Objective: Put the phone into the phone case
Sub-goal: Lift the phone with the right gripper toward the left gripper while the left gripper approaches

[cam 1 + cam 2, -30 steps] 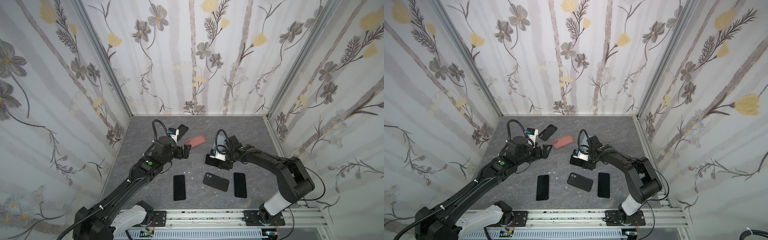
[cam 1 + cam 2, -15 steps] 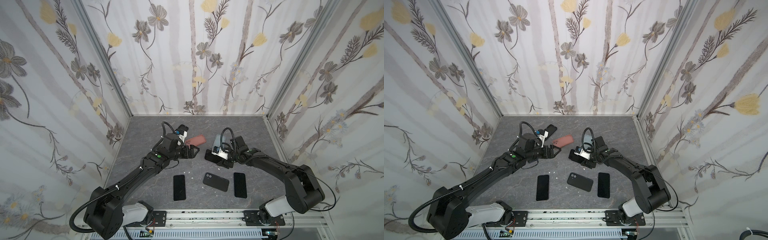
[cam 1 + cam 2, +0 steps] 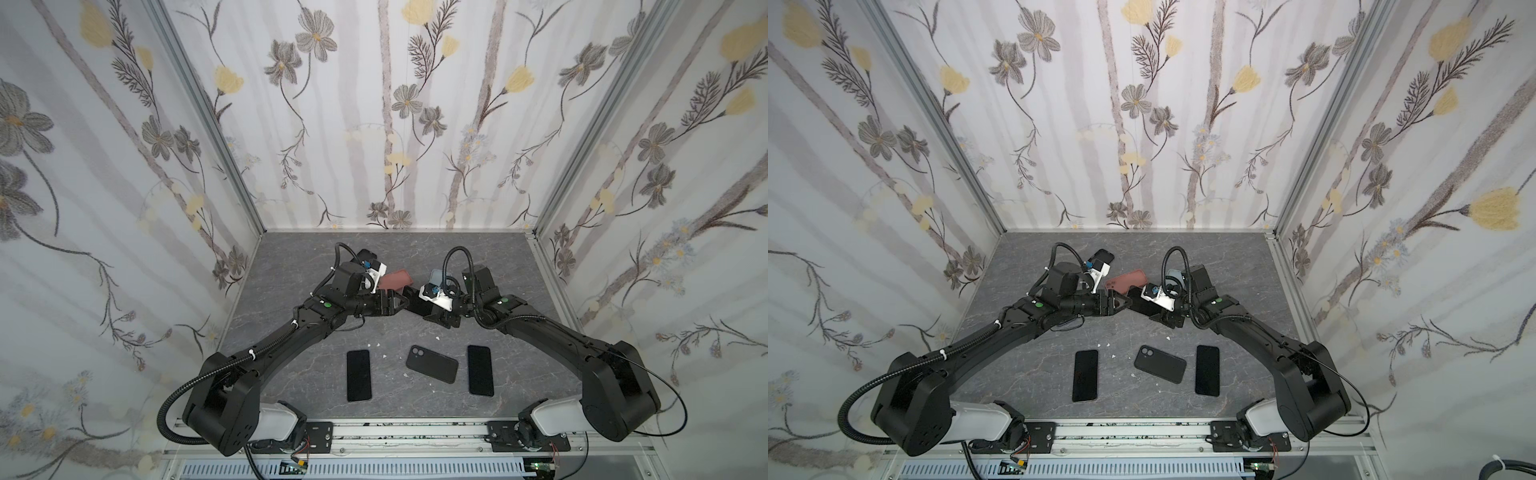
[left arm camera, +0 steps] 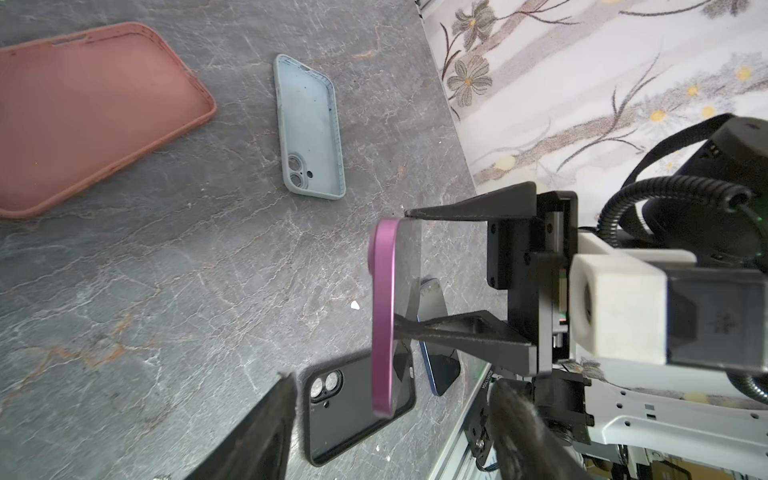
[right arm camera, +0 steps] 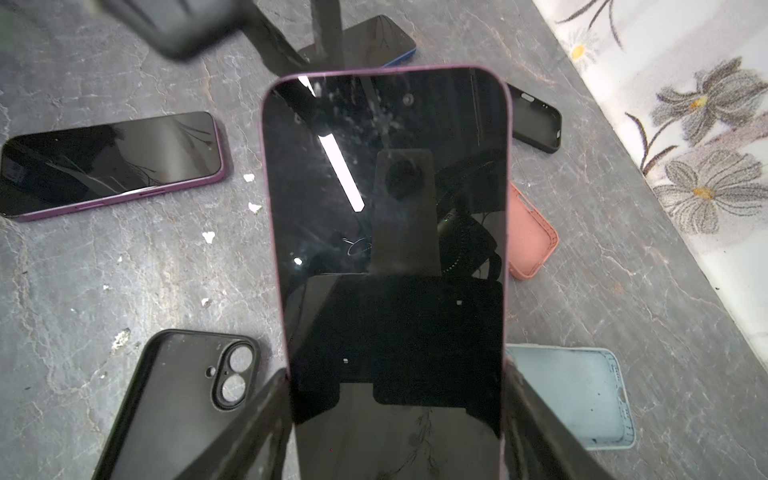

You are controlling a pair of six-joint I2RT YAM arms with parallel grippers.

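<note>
Right wrist view's got the clearest look: the right hand (image 5: pixel 397 370) is pinching the purple phone (image 5: pixel 386 187) by its two long edges, screen toward the wrist camera, lifted off the grey surface (image 5: pixel 124 270). Left hand (image 4: pixel 392 379) sits right at the phone's far end with its fingers (image 4: pixel 266 424) spread wide either side of it, and I can't tell if they're touching it. Empty black case (image 5: pixel 178 399) lies flat on the surface to one side of the right hand, salmon case (image 5: pixel 530 237) to the other.
</note>
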